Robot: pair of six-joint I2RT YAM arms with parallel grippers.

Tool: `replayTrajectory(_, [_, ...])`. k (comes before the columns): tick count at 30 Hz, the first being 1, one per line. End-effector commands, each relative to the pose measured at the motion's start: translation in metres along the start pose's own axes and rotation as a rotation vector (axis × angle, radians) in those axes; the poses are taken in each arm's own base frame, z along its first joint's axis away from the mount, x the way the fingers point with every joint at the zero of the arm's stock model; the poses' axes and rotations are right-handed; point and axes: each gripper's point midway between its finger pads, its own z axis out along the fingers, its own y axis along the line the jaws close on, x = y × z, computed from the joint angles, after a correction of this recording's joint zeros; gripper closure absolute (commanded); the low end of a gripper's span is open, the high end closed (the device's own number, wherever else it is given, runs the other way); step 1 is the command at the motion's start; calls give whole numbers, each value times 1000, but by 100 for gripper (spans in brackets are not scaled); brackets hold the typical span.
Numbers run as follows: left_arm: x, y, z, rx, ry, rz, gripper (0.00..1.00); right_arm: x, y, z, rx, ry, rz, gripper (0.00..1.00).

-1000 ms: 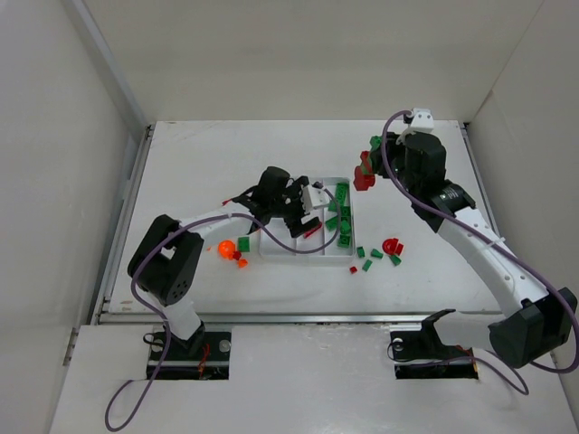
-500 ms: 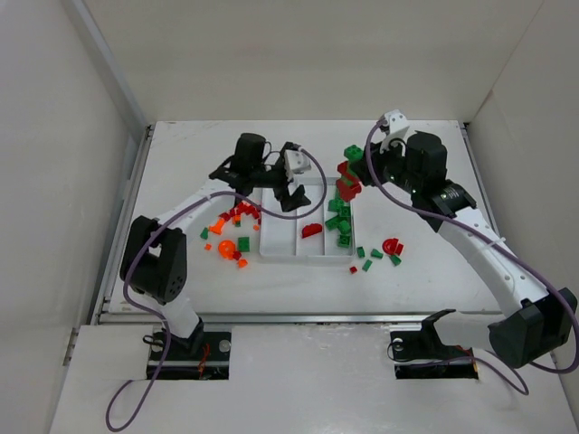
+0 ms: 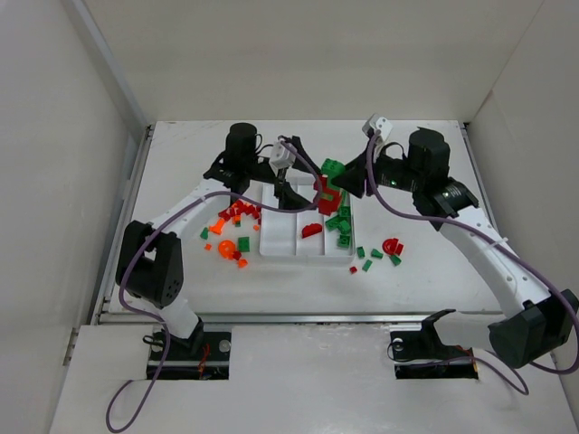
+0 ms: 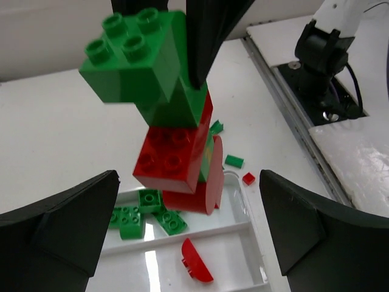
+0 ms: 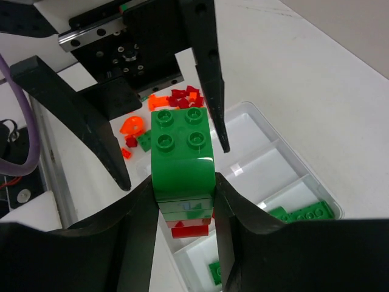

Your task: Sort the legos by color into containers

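Right wrist view looks down on the stack of legos (image 5: 182, 164). At its top sits a green brick with four round studs, under it are thinner green layers, and a red piece shows at the bottom. The right gripper (image 5: 183, 182) holds this stack, with its two black fingers pressed on the left and right sides of the green brick. In the left wrist view the same stack fills the upper centre of the frame: a green brick is set a little crooked on a second green one, then comes a red brick with studs, then a red rounded piece.

In the top view the stack hangs in the centre of the frame, above the upper right part of the white tray (image 3: 276, 237). The right compartment of the tray holds several green pieces (image 3: 342, 221). The middle one holds a red half-round piece (image 3: 311, 230).

The left gripper (image 3: 297, 176) is spread wide and grips nothing; its fingers stand apart from the stack on both sides.

Left of the tray lie orange and red pieces (image 3: 232, 217) on the table (image 3: 181, 163). Green and red pieces (image 3: 380, 255) lie at its lower right.
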Motion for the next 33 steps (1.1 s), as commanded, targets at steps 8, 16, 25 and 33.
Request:
replayTrajectory(8, [-42, -14, 10, 62, -91, 53, 0, -33, 33, 9, -144, -73, -82, 100])
replayTrajectory(16, [-50, -10, 10, 40, -99, 31, 51, -39, 37, 9, -153, -85, -85, 100])
replayTrajectory(25, [-51, -15, 13, 60, -99, -1, 87, -32, 36, 19, -154, -69, -67, 100])
replayTrajectory(33, [-51, -17, 13, 62, -98, -42, 100, -26, 33, 24, -154, -54, -56, 89])
